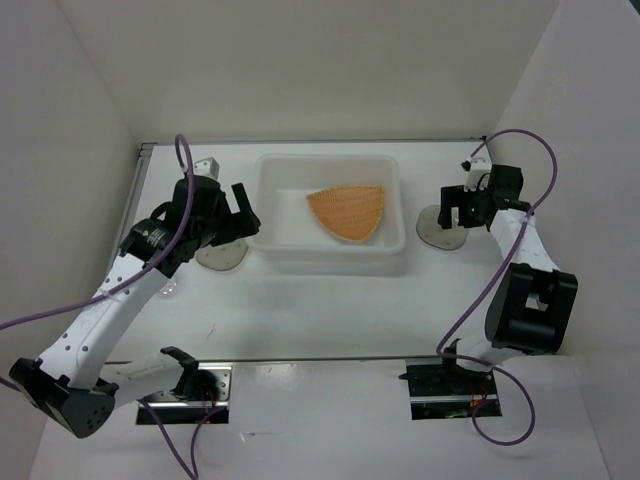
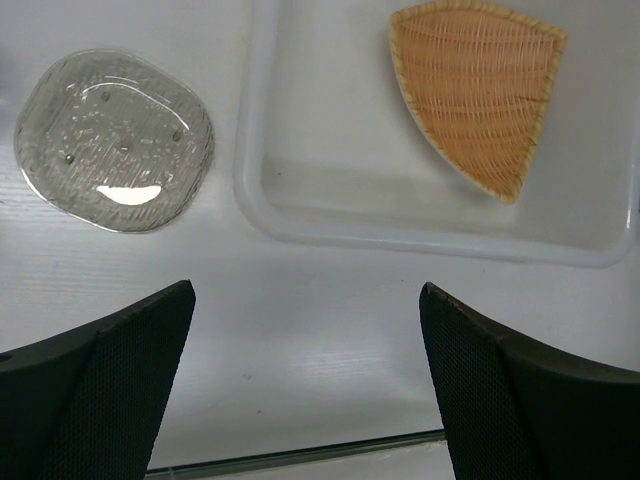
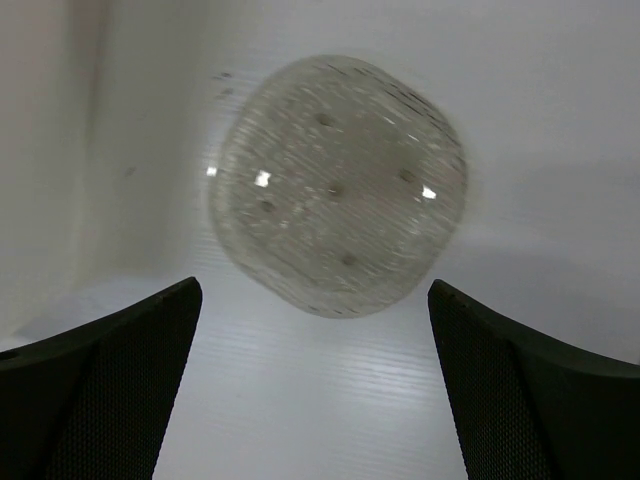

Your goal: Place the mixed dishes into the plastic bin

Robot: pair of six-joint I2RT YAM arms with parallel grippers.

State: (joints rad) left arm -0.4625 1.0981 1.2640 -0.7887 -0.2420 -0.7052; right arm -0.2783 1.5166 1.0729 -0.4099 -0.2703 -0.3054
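The orange-tan ribbed plate [image 1: 348,211] lies inside the translucent white plastic bin [image 1: 275,170] at the table's middle back; the left wrist view shows the plate [image 2: 478,95] and the bin's near corner [image 2: 255,205]. One greyish saucer [image 1: 222,256] lies on the table left of the bin, seen also in the left wrist view [image 2: 115,140]. My left gripper [image 1: 236,222] is open and empty above it, by the bin's left wall [image 2: 305,300]. A second saucer [image 1: 443,232] lies right of the bin. My right gripper [image 1: 458,213] hovers open over it; the saucer [image 3: 338,185] sits just ahead of the fingertips [image 3: 315,295].
White walls enclose the table on the left, back and right. A faint small clear object [image 1: 167,289], perhaps a cup, sits by the left arm. The table's near edge [image 1: 320,360] runs in front of the arm bases.
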